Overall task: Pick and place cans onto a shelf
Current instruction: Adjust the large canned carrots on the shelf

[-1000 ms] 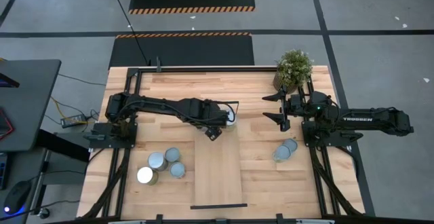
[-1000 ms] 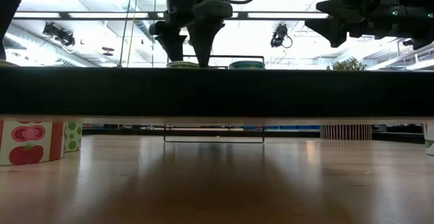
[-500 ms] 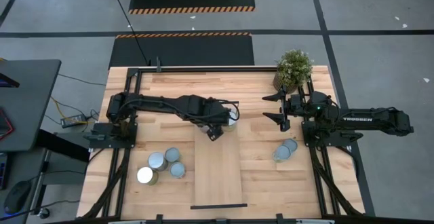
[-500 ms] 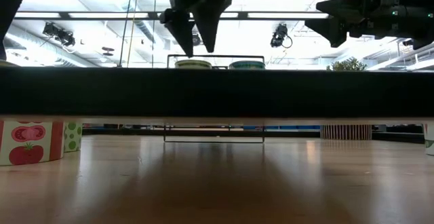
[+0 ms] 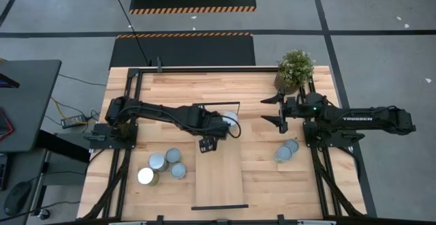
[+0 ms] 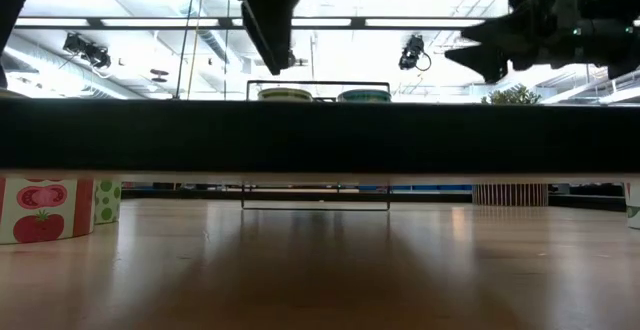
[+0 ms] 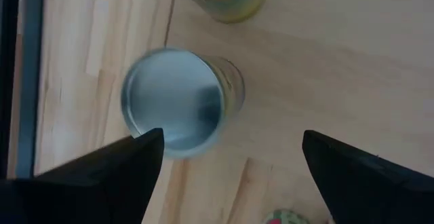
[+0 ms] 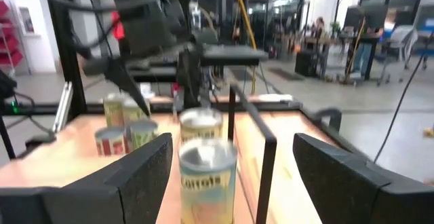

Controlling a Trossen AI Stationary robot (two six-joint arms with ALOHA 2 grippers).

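The shelf [image 5: 219,174], a pale board with black end bars, lies in the table's middle. Two cans stand at its far end, one in the high view [image 5: 231,119]; both tops show in the low view [image 6: 285,94] [image 6: 363,95]. My left gripper [image 5: 207,144] is open and empty above the shelf, just near of these cans; its wrist view looks down on one can's top [image 7: 173,103]. Several cans [image 5: 167,163] stand on the table left of the shelf, two [image 5: 287,150] to its right. My right gripper [image 5: 272,113] is open and empty, right of the shelf's far end.
A potted plant [image 5: 295,68] stands at the table's far right corner, behind my right gripper. The shelf's black end bar [image 8: 268,153] rises beside the two cans [image 8: 207,170]. Bare board runs from the cans to the shelf's near end [image 5: 219,206].
My left gripper has risen from over the shelf's left can, turned, and gone toward the table's near edge and a little left, staying open. The can stays on the shelf. My right gripper has tipped down a little and shifted slightly toward the shelf.
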